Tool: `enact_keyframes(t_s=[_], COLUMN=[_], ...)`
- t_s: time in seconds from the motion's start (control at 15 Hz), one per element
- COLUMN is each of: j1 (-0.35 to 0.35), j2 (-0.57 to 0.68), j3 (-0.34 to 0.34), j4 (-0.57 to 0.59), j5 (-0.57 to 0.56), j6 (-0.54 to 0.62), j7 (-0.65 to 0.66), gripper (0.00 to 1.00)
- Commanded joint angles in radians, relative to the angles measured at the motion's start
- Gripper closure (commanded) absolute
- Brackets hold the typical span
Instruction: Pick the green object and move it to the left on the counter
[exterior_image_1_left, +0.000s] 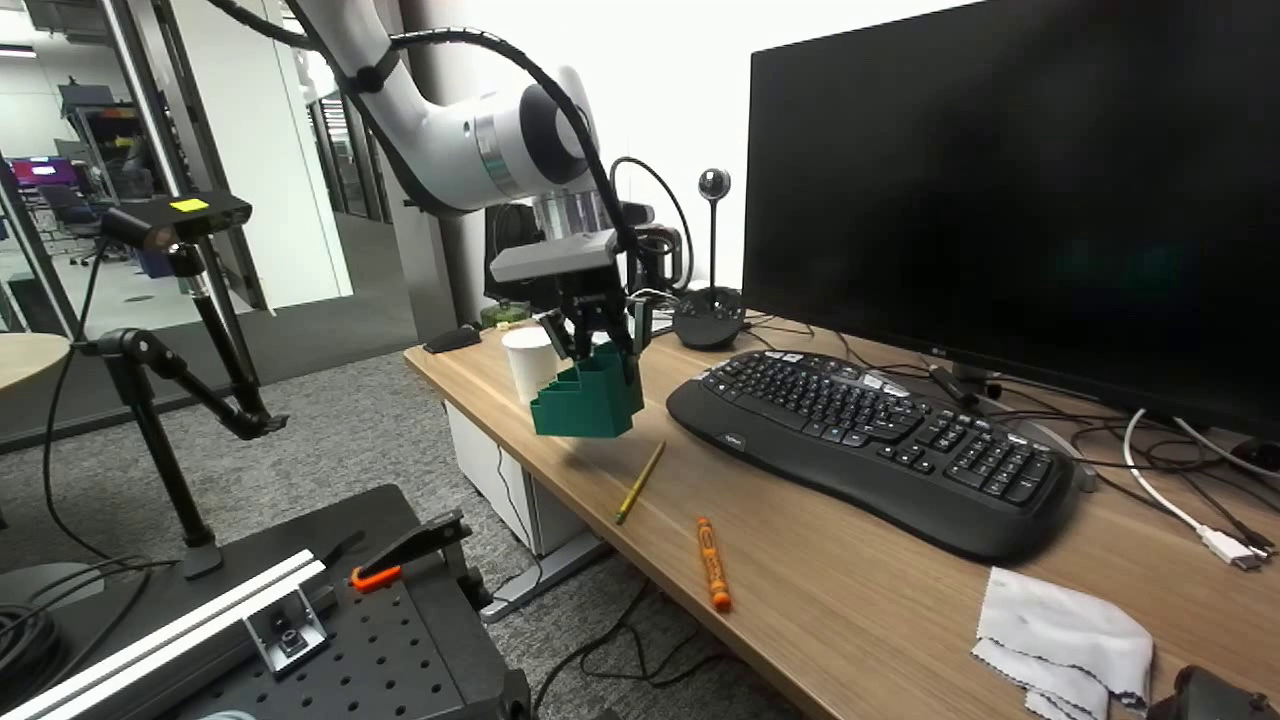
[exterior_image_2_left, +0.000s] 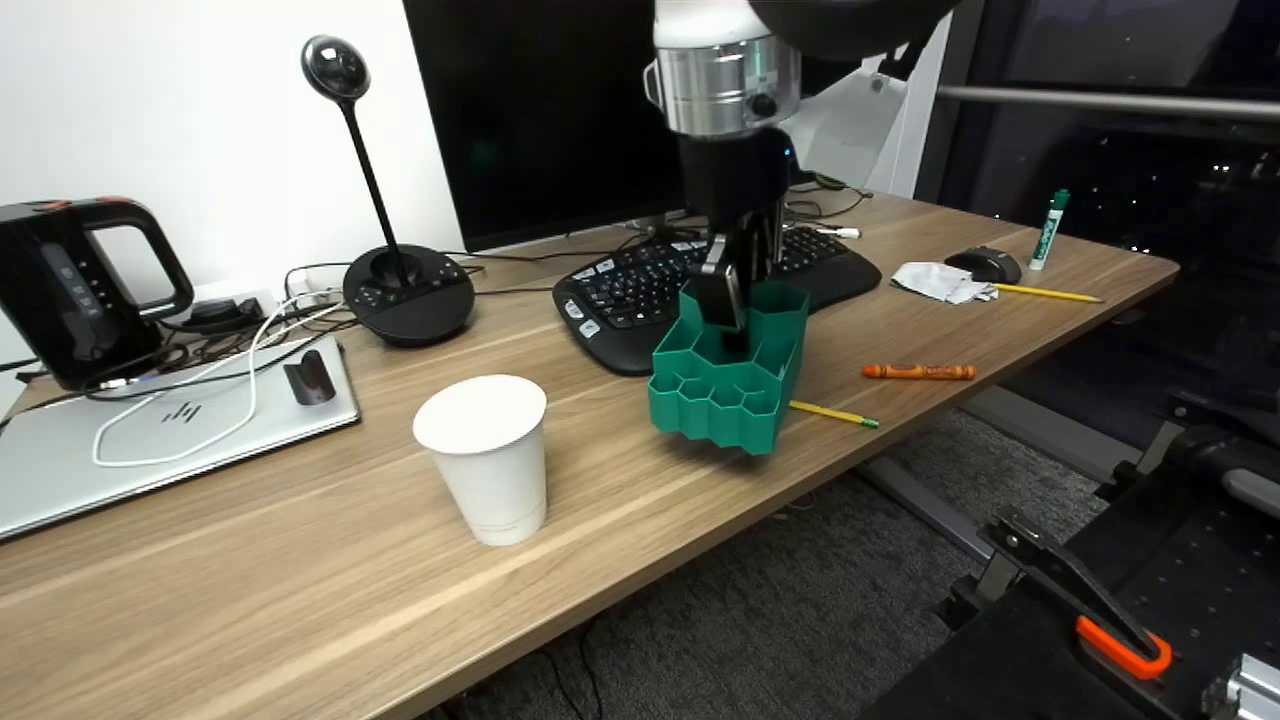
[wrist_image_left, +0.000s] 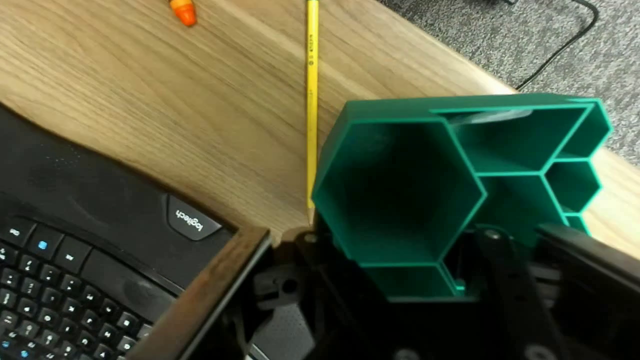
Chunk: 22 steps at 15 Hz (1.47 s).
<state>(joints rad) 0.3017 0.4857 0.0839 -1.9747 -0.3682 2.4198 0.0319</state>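
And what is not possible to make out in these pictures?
In an exterior view: the tip of the nearer yellow pencil, hidden behind the green holder.
Wrist view: part of the green holder, hidden behind the jaws.
Wrist view: most of the orange crayon, cut off by the top edge.
Wrist view: the lettering on that pencil, too small to read.

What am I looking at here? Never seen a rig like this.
This is a robot arm ending in a gripper. Both exterior views watch it from outside, from different places; the wrist view looks down past the gripper. Among the things on the counter are a white cup, a black keyboard with a monitor behind it, a yellow pencil, an orange crayon and a white cloth. The gripper holds a green holder, a block of open compartments. It seems to hang clear of the counter.
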Motion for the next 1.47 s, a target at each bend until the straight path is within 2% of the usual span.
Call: enact_keyframes(t_s=[0.0, 0.27, 0.73, 0.8, 0.87, 1.07, 1.13, 1.4], j1=[0.026, 0.033, 0.052, 0.055, 0.057, 0.063, 0.065, 0.045], j2=[0.112, 0.226, 0.33, 0.338, 0.345, 0.364, 0.366, 0.304], j3=[0.005, 0.004, -0.012, -0.014, -0.015, -0.015, -0.014, -0.004], j4=[0.165, 0.318, 0.482, 0.499, 0.514, 0.551, 0.559, 0.521], j5=[-0.011, 0.006, -0.021, -0.024, -0.025, -0.029, -0.03, -0.013], j6=[-0.118, -0.21, -0.336, -0.353, -0.368, -0.407, -0.417, -0.448], j7=[-0.025, -0.042, -0.084, -0.086, -0.089, -0.099, -0.101, -0.122], gripper=[0.75, 0.75, 0.75, 0.25, 0.24, 0.04, 0.01, 0.0])
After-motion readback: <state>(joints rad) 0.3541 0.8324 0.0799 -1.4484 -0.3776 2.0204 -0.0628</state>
